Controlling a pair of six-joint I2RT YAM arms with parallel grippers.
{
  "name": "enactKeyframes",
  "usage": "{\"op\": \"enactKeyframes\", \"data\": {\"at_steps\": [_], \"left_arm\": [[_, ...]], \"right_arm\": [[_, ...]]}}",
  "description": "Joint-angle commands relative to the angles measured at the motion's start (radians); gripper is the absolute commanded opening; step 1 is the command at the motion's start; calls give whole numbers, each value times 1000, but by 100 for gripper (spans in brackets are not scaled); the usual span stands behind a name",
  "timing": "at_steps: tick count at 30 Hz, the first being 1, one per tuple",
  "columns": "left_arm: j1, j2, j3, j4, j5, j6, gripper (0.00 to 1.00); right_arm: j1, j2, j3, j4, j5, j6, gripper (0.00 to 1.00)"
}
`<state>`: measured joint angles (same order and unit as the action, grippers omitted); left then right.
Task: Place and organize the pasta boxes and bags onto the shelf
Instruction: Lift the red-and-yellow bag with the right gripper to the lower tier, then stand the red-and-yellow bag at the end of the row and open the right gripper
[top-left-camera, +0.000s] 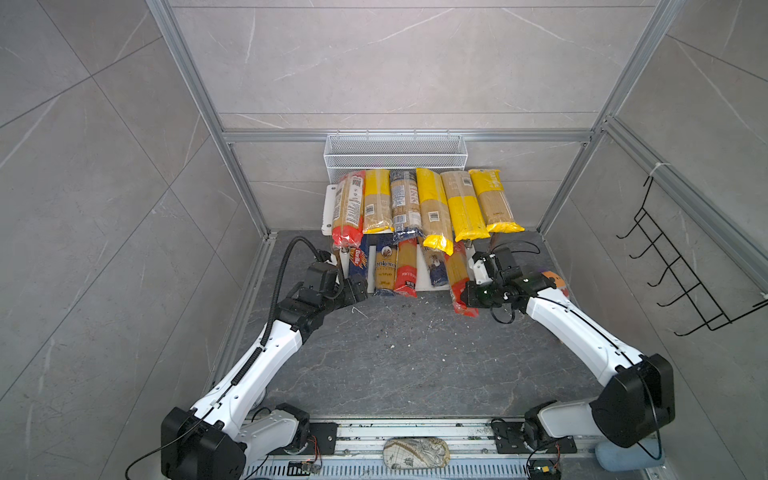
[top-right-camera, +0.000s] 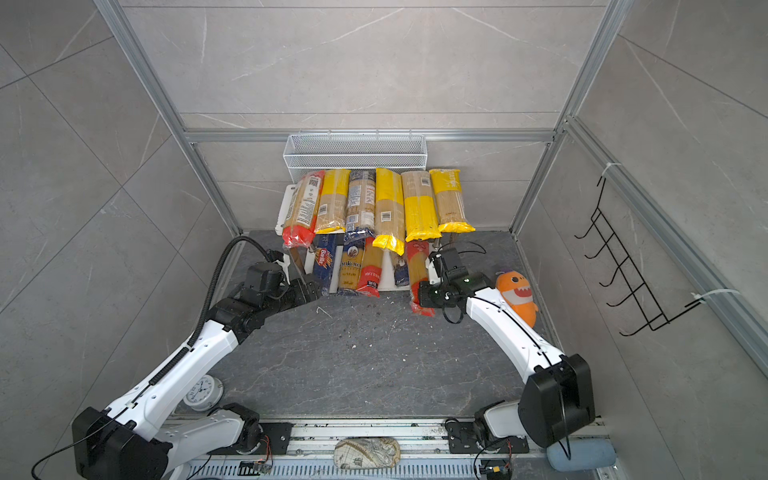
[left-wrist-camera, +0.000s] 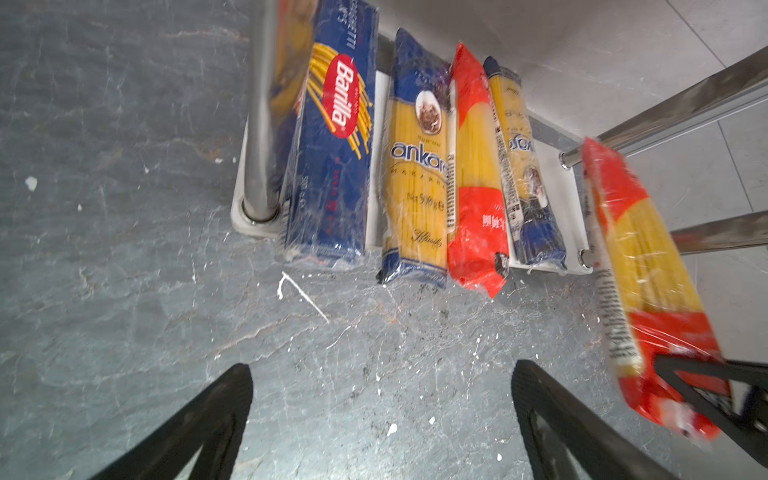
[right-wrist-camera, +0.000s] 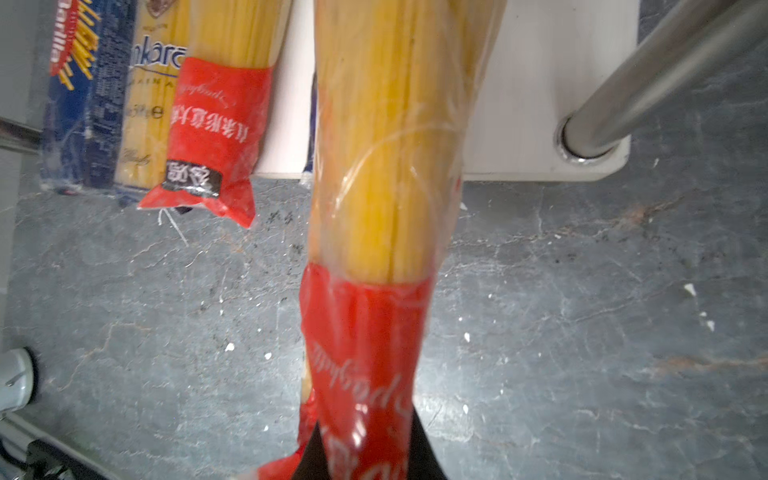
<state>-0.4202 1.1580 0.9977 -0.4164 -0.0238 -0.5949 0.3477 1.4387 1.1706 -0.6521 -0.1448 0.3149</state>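
Though both top views gave little more than a black block against the plastic, the right wrist view showed the right pincer (right-wrist-camera: 365, 449) clamped on the red end of a clear, crinkled spaghetti bag (right-wrist-camera: 374, 187). Its far end reached over the lower white board of the small chrome-legged shelf (right-wrist-camera: 540, 83). A top view alone caught the orange plush toy (top-right-camera: 515, 295) whole beside that arm, and a round white clock (top-right-camera: 201, 392). From the left wrist I saw the left pincer (left-wrist-camera: 380, 374) spread wide, holding nothing, above the dark grey veined desk (left-wrist-camera: 124, 249) speckled with pale crumbs. A glossy blue Barilla box (left-wrist-camera: 332, 145) and a blue Ankara bag (left-wrist-camera: 415, 166) lay on that lower board. Six long packs (top-left-camera: 419, 203) covered the upper one. Grey stone tiles (top-left-camera: 104, 166) walled the room.
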Motion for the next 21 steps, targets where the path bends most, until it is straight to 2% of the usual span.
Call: {"op": "enactKeyframes", "data": {"at_steps": [1,11,21], "left_arm": [[10,21,56,41,-1,48,100],[79,88,121,62,61,86,100],[134,144,160,76,118,106,100]], "right_arm": [[-20,45,68,187,28,-94,0],[-35,201,122,308,165,-172,0],[-38,320,176,352,208,-172,0]]}}
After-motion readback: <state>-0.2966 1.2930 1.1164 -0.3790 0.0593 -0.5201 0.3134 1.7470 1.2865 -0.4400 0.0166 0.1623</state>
